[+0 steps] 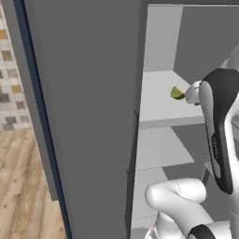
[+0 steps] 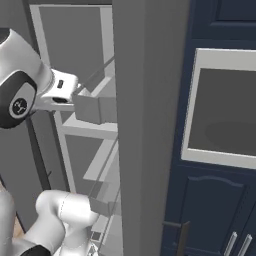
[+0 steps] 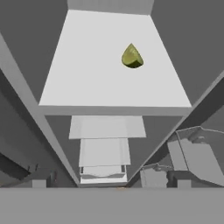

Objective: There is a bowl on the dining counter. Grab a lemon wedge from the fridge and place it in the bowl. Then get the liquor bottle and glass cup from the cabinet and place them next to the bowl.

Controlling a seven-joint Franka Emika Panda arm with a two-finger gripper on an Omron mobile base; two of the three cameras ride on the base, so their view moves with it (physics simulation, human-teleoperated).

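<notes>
Pale grey shelves inside the tall dark grey fridge (image 1: 88, 116) are showing past its open door, with beige-tiled wall and wood floor at the left edge of the left base view and navy blue cabinet fronts (image 2: 220, 210) at the right of the right base view. At the right of the left base view, the white arm is reaching into the fridge, its hand hovering above the upper white shelf (image 3: 87, 78). The gripper's fingers are standing released, grasping nothing. The small yellow-green lemon wedge (image 3: 131, 57) is lying on that shelf, upper centre-right in the hand view, apart from the gripper.
</notes>
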